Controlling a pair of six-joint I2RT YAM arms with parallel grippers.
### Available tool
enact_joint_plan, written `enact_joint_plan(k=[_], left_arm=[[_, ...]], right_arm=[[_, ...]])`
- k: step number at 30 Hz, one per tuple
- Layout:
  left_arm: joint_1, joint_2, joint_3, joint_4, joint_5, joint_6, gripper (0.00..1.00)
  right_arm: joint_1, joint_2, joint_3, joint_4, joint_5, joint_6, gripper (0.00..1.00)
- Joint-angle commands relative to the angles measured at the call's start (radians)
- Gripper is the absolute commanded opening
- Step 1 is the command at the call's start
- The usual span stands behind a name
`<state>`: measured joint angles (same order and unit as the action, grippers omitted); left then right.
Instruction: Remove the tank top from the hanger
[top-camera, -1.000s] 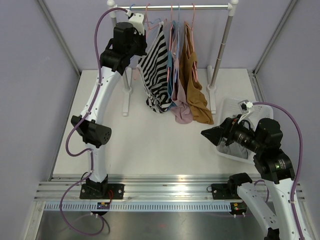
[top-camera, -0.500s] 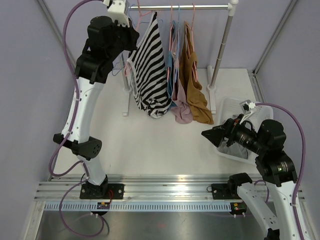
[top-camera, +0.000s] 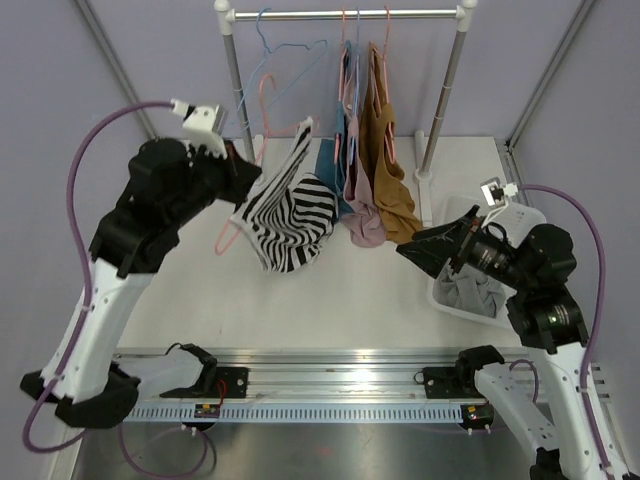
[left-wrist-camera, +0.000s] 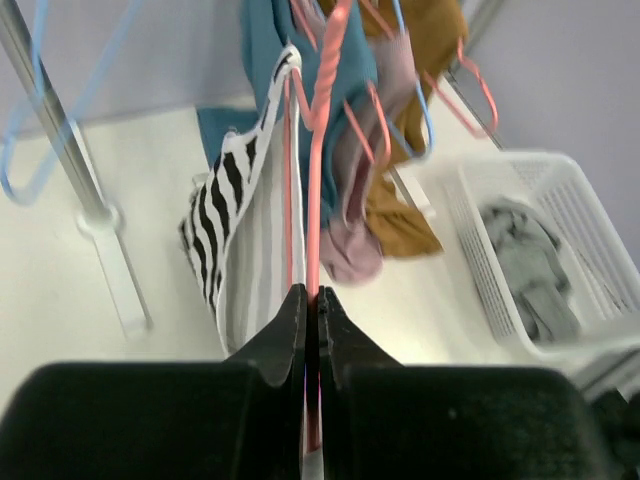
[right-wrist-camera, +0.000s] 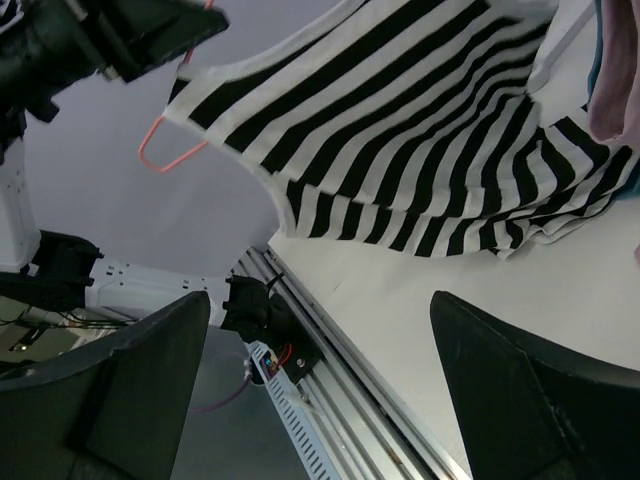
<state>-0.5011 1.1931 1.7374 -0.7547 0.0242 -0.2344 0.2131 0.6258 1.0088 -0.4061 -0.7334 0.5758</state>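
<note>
The black-and-white striped tank top (top-camera: 290, 215) hangs on a pink hanger (top-camera: 228, 240), off the rail and over the left middle of the table. My left gripper (top-camera: 240, 172) is shut on the hanger's pink wire. In the left wrist view the jaws (left-wrist-camera: 311, 292) pinch the hanger (left-wrist-camera: 318, 150), and the tank top (left-wrist-camera: 225, 240) drapes just beyond. My right gripper (top-camera: 425, 250) stands open by the basket, pointing left, apart from the top. Its view looks between wide fingers (right-wrist-camera: 320, 300) at the striped tank top (right-wrist-camera: 420, 130) and the hanger (right-wrist-camera: 165, 155).
A clothes rail (top-camera: 345, 14) at the back carries an empty blue hanger (top-camera: 285, 65) and blue, mauve and mustard tops (top-camera: 385, 170). Its posts (top-camera: 237, 100) stand on the table. A white basket (top-camera: 450, 215) with grey cloth sits at the right, under the right arm.
The left arm has taken the hanger with the striped top off the rail and swung it nearer, to the left. The right gripper has opened a little wider.
</note>
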Motion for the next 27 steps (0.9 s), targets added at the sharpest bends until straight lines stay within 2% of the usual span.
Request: enact_joint_plan(k=[1, 4, 5, 7, 9, 10, 12, 13, 18, 19, 23, 27], left_arm=[[-0.028, -0.228, -0.201, 0.126, 0.019, -0.100, 0.00], [-0.034, -0.416, -0.401, 0.117, 0.005, -0.123, 0.00], [-0.036, -0.453, -0.442, 0.108, 0.009, -0.129, 0.00], [-0.036, -0.544, -0.545, 0.075, 0.034, -0.143, 0.00], [-0.036, -0.595, -0.629, 0.060, 0.095, -0.151, 0.00], [-0.036, -0.643, -0.659, 0.064, 0.115, -0.164, 0.00], [-0.036, -0.696, -0.699, 0.077, 0.183, -0.184, 0.00], [-0.036, -0.740, -0.737, 0.101, 0.207, -0.210, 0.00], [-0.036, -0.794, -0.768, 0.078, 0.281, -0.247, 0.00], [-0.036, -0.802, -0.776, 0.065, 0.293, -0.249, 0.00], [-0.036, -0.811, -0.794, 0.041, 0.299, -0.250, 0.00], [-0.036, -0.810, -0.811, 0.028, 0.290, -0.246, 0.00]], right_arm=[[-0.001, 0.057, -0.111, 0.246, -0.121, 0.133, 1.00], [0.009, 0.090, -0.226, 0.476, -0.195, 0.246, 0.99], [0.026, 0.094, -0.252, 0.553, -0.169, 0.280, 0.99], [0.110, 0.097, -0.304, 0.581, -0.112, 0.259, 0.99], [0.195, 0.115, -0.315, 0.554, 0.033, 0.176, 0.98], [0.297, 0.129, -0.314, 0.532, 0.146, 0.121, 0.97], [0.380, 0.161, -0.312, 0.532, 0.259, 0.084, 0.96], [0.414, 0.207, -0.306, 0.539, 0.363, 0.073, 0.95], [0.604, 0.447, -0.221, 0.556, 0.580, 0.013, 0.91], [0.647, 0.478, -0.181, 0.569, 0.639, -0.017, 0.88], [0.686, 0.600, -0.089, 0.592, 0.713, -0.073, 0.83], [0.689, 0.672, -0.056, 0.636, 0.698, -0.077, 0.84]])
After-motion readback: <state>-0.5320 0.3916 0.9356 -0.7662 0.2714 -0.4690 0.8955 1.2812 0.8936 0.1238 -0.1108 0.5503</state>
